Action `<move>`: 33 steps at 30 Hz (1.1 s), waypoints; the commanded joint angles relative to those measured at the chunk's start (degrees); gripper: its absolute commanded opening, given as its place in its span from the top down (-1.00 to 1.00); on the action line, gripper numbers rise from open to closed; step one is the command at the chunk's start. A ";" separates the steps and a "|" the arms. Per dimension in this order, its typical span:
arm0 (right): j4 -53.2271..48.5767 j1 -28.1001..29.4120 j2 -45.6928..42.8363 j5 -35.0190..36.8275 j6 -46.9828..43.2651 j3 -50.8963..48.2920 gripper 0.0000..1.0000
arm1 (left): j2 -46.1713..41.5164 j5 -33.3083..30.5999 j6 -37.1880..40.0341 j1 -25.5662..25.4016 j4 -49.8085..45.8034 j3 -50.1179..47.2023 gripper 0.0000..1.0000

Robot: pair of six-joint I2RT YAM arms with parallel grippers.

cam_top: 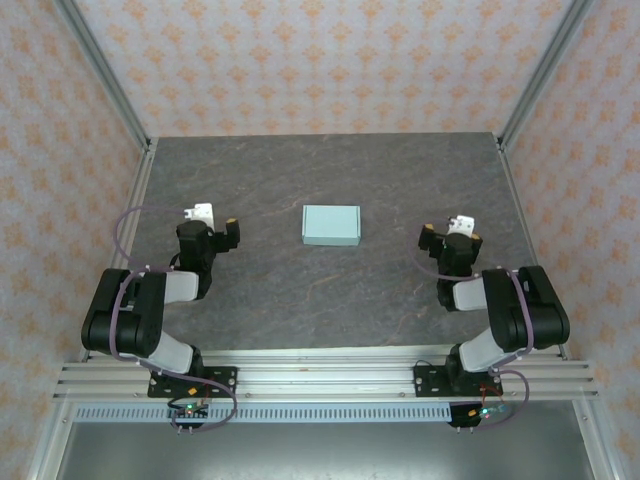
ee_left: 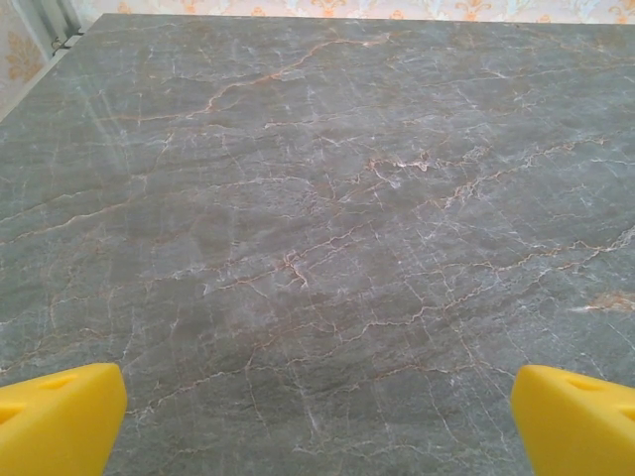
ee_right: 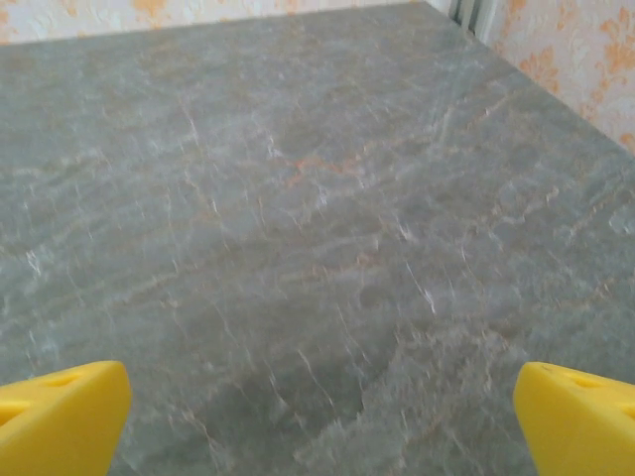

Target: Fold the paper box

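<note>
Lying between left hand [cam_top: 211, 219] and right hand [cam_top: 452, 231], both gaping wide, well apart from each: pale mint-green rectangular card paper box [cam_top: 331, 225], seemingly folded, sitting well inside edges of grey marbled bench [cam_top: 300, 300].

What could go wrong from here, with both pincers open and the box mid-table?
1. The box lies loose on the smooth table; a one-sided push may slide it instead of folding it.
2. The left pincer and right pincer flank it on opposite sides; reaching in together, they could collide over so small a box.
</note>
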 commanded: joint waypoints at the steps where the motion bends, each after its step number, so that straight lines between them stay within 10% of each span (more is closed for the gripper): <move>1: -2.10 -0.41 -0.33 -1.02 1.10 2.75 -0.98 | -0.39 -0.09 0.91 -0.23 -0.03 1.03 -1.00; 33: -7.55 -0.65 -0.02 -0.32 1.60 5.78 -0.98 | -0.31 -2.30 0.91 -0.95 -0.24 1.12 -1.00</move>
